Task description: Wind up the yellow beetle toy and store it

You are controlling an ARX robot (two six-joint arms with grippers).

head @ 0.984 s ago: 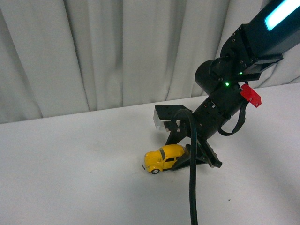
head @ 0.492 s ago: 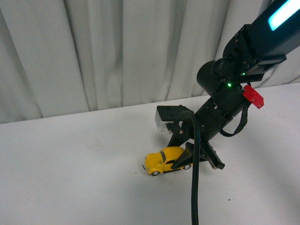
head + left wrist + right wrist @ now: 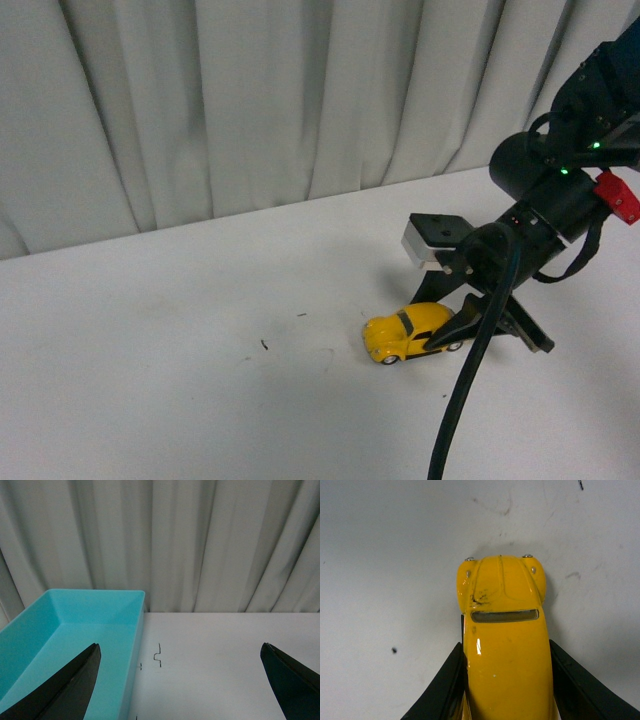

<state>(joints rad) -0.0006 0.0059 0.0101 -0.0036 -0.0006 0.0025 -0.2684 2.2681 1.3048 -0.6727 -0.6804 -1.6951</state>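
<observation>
On a white table before a pale curtain, the right gripper clamps the yellow beetle toy by its flanks, a black finger pressed against each side behind the window; the toy stands wheels-down on the table, nose pointing away from the gripper; over the same table, the left gripper hangs with its fingers spread wide, a turquoise bin resting on the table beside one of them.

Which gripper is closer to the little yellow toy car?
Right. The right gripper has a finger against each side of the yellow beetle toy. The left gripper hangs open elsewhere, by a turquoise bin, with no toy in its view.
</observation>
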